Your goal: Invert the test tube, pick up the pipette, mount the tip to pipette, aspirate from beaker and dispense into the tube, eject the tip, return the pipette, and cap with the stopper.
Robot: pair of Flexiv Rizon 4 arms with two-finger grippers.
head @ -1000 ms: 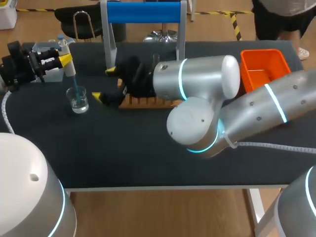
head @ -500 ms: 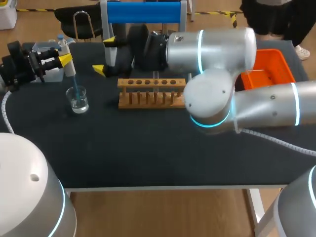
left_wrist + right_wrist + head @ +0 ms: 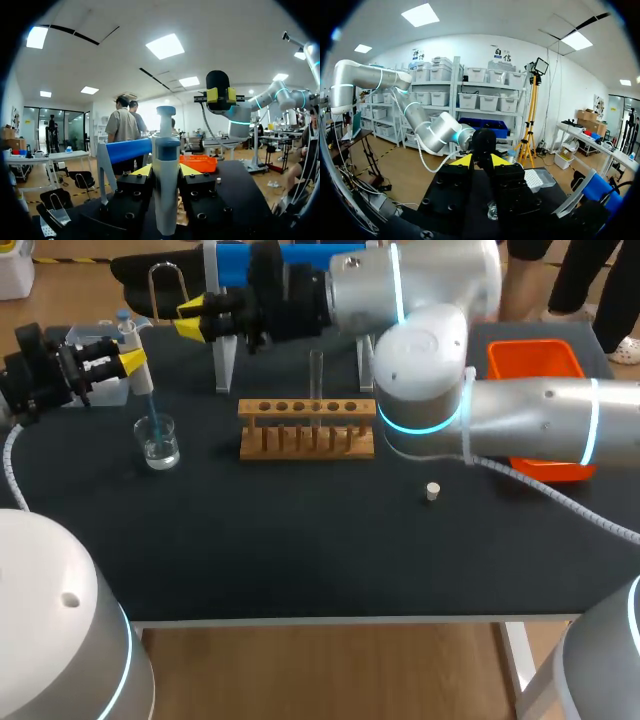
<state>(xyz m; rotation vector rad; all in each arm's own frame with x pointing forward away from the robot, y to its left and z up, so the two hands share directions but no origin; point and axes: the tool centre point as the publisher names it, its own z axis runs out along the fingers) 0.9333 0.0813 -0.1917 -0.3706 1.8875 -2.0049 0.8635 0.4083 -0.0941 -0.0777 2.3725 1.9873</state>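
pipette point(image 3: 165, 200), grasped mid-body by my left claw point(image 3: 133, 360) above the beaker point(image 3: 158, 443), seemed light, stiff, slippery; right claw point(image 3: 190, 319) was closing.

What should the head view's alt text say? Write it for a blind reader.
The left gripper holds a pipette, its blue tip down in a beaker. The right gripper is closing beyond a wooden rack holding one upright test tube; a stopper lies loose nearby.
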